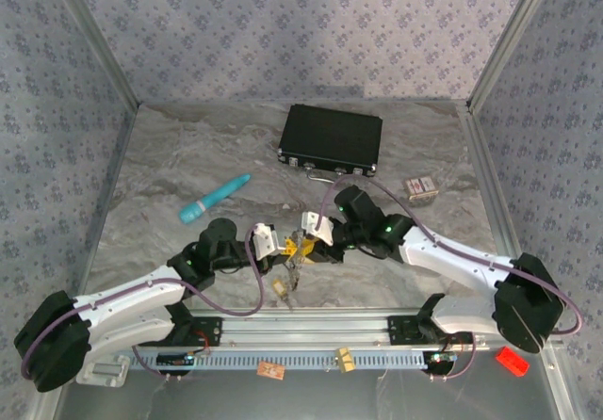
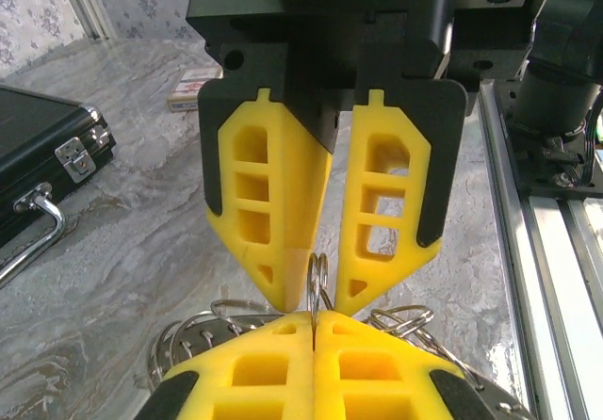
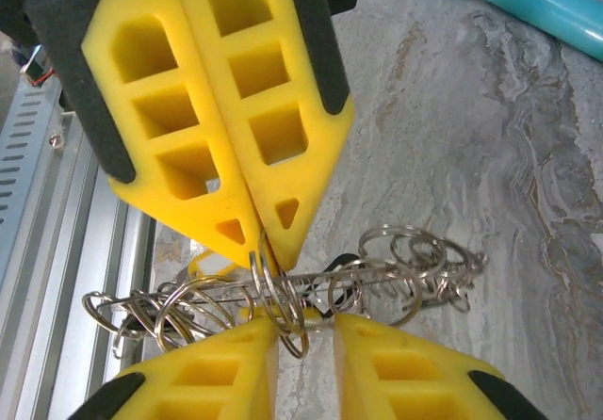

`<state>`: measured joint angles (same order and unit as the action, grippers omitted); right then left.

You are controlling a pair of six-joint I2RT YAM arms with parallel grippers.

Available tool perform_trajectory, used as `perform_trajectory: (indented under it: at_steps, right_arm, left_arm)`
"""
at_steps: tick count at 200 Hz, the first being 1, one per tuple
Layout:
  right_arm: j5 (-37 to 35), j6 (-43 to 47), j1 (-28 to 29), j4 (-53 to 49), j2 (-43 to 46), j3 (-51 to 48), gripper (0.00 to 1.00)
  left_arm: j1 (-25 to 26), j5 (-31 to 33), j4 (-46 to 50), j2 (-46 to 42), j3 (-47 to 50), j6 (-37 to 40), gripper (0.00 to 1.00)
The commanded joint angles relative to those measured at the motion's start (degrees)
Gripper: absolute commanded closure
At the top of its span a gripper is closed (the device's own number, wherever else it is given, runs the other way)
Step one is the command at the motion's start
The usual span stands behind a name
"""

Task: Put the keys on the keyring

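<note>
Silver wire loops sit in a bunch on the keyring [image 3: 377, 274]. It is near the front edge of the grey marble table [image 1: 170, 175], between the two arms. I cannot tell if it rests on the table or hangs above it. The left gripper [image 3: 259, 243] is squeezed tight and pinches one small loop at its tips. The right gripper [image 2: 317, 299] faces it, tip to tip. Its yellow fingers [image 2: 377, 203] are a little apart, and that loop stands in the gap. A small yellow key [image 1: 281, 290] tag hangs from the bunch just in front of them. The teal stick [image 1: 215, 200] and the black case [image 1: 330, 139] lie farther back.
</note>
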<state>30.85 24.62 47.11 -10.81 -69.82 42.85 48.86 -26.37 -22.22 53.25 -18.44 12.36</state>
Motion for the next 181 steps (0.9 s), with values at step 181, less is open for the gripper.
perform_trajectory:
  at_steps: [181]
  right_arm:
    - [-13.75,13.27,6.76,-22.54,-3.11,15.42,1.0]
  left_arm:
    - [-0.07,1.15,5.47,-1.59,-3.96,2.31,0.82]
